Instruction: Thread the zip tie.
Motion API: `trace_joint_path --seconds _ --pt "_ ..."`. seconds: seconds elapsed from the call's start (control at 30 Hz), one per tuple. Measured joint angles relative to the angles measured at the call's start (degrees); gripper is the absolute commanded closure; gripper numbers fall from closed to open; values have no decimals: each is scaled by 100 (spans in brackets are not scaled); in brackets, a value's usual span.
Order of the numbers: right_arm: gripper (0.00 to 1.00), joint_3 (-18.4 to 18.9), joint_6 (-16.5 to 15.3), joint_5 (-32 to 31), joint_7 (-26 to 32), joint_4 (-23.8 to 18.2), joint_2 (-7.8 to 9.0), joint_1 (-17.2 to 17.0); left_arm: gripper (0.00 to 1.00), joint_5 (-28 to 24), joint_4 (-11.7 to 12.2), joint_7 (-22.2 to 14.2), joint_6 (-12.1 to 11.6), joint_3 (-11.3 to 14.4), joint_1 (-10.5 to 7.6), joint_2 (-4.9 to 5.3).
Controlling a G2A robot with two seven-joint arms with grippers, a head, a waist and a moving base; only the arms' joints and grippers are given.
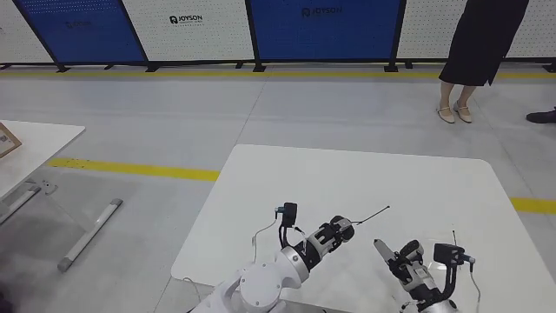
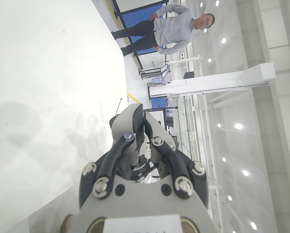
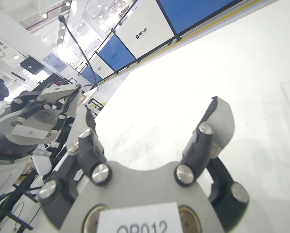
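Note:
A thin black zip tie (image 1: 372, 217) sticks out from my left gripper (image 1: 345, 226), which is shut on one end of it above the near part of the white table (image 1: 347, 174). In the left wrist view the closed fingertips (image 2: 139, 115) pinch the zip tie (image 2: 159, 108), and its free length points away from them. The right wrist view has the left gripper (image 3: 77, 89) to one side, with the zip tie (image 3: 74, 39) curving up from it to its small head. My right gripper (image 3: 154, 115) is open and holds nothing; it is close beside the left gripper, well above the table (image 3: 196, 61).
The table's far half (image 1: 365, 169) is bare. A second white table (image 1: 35, 139) stands off to the left across a strip of floor. Blue and white partition panels (image 1: 321, 9) line the back of the room.

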Motion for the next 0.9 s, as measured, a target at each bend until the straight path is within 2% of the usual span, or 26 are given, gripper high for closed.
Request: trace_joint_path --seconds 0.3,0.43,0.67,0.8,0.9 --pt "0 -7 -22 -80 1 6 4 20 100 0 1 0 0 0 0 0" --pt "0 -23 -300 -433 6 61 26 47 100 93 35 -50 -45 46 -11 -2" --pt "0 -48 -615 -778 8 232 52 103 100 106 -130 -392 -109 62 78 26" --pt "0 -86 -434 -1028 54 343 51 200 100 182 -175 -363 -103 70 114 33" --pt "0 -86 -443 -1025 50 341 50 200 100 181 -173 -362 -102 70 113 32"
